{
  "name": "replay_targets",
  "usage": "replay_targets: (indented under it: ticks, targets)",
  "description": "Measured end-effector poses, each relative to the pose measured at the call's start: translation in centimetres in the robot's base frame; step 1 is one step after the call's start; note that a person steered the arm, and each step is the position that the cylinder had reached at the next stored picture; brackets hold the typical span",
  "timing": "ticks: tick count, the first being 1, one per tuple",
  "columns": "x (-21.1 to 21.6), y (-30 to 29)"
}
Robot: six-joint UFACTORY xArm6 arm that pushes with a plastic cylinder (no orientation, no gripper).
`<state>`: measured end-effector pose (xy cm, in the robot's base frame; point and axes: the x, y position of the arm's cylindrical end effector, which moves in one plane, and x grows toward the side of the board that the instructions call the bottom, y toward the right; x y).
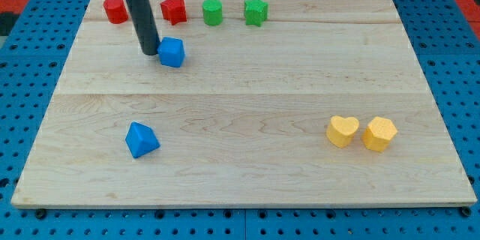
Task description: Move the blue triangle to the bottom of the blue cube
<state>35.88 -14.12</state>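
Jaws none: my tip (pixel 149 50) beside blue cube (pixel 172 52), blue triangle (pixel 141 139) well below.

This looks like a robotics lab bench. A pale wooden tabletop (pixel 247 105) lies on a blue perforated base plate (pixel 450 60) with a regular grid of holes, the kind of mounting board used for test rigs. Small moulded coloured blocks are laid out on it like experiment pieces.
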Motion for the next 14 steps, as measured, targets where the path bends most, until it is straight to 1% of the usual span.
replay_targets:
  ticks: [1, 2, 3, 4, 5, 6, 7, 8, 10, 11, 12, 13, 14]
  targets:
    - [0.7, -1.6]
    - [6.6, 4.8]
    - [15.4, 7.0]
    - [21.2, 5.4]
    - [18.8, -0.6]
    - [15.8, -4.0]
    - [15.4, -6.1]
    - [13.6, -6.9]
    - [12.7, -0.7]
    - [12.7, -0.9]
    - [15.1, -2.8]
    - [18.9, -1.8]
    - [17.0, -0.8]
